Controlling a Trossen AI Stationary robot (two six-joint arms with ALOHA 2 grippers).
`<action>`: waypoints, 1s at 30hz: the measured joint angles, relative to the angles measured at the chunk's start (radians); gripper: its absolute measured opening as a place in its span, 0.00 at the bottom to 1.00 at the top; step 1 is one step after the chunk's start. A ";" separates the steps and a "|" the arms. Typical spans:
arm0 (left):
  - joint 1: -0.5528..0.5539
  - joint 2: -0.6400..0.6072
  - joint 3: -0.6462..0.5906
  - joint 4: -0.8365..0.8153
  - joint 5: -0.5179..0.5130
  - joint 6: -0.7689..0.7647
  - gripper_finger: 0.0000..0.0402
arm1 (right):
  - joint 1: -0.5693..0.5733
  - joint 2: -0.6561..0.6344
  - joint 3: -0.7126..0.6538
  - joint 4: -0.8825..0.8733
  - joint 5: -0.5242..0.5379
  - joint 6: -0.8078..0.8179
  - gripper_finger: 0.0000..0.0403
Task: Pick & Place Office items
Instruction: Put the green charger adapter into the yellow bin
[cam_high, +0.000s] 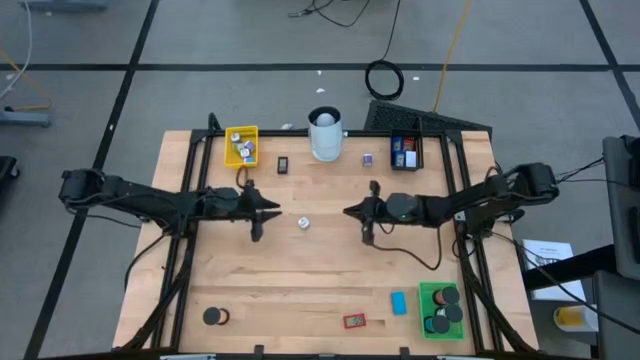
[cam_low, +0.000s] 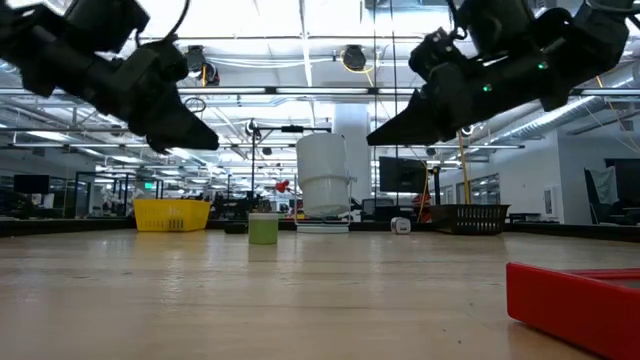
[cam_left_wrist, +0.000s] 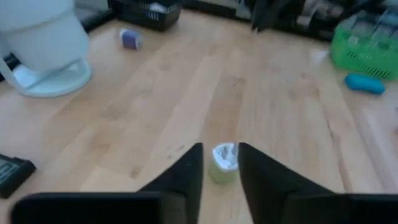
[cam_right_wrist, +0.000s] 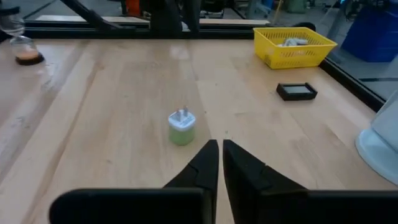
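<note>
A small green-and-white plug-like piece (cam_high: 303, 223) stands on the wood in the middle of the table, between the two grippers. My left gripper (cam_high: 274, 214) hovers to its left, raised above the table (cam_low: 208, 143), fingers a little open. In the left wrist view the piece (cam_left_wrist: 224, 163) shows just beyond the gap between the fingertips (cam_left_wrist: 219, 152), untouched. My right gripper (cam_high: 348, 212) hovers to the right of the piece, also raised (cam_low: 376, 139), and is shut (cam_right_wrist: 220, 147); the piece (cam_right_wrist: 181, 126) stands ahead of it. Other small items lie scattered: a sand timer with black ends (cam_high: 213, 317), a red piece (cam_high: 354, 321), a blue block (cam_high: 399, 302).
A tall white cylinder (cam_high: 325, 135) stands at the far middle. A yellow tray (cam_high: 241, 146) is far left, a black tray (cam_high: 405, 152) far right, and a green tray (cam_high: 441, 309) holding sand timers near right. A black item (cam_high: 283, 164) and a bluish one (cam_high: 367, 159) lie near the cylinder.
</note>
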 joint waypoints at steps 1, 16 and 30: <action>-0.016 0.016 0.027 -0.040 -0.017 -0.006 0.31 | 0.000 -0.011 -0.008 0.000 -0.001 0.002 0.02; -0.157 0.459 0.303 -0.145 -0.208 -0.075 0.78 | 0.004 -0.036 -0.021 -0.002 -0.001 0.009 0.00; -0.076 0.652 0.373 -0.095 -0.198 -0.060 0.76 | 0.004 -0.035 -0.021 -0.002 -0.001 0.013 0.00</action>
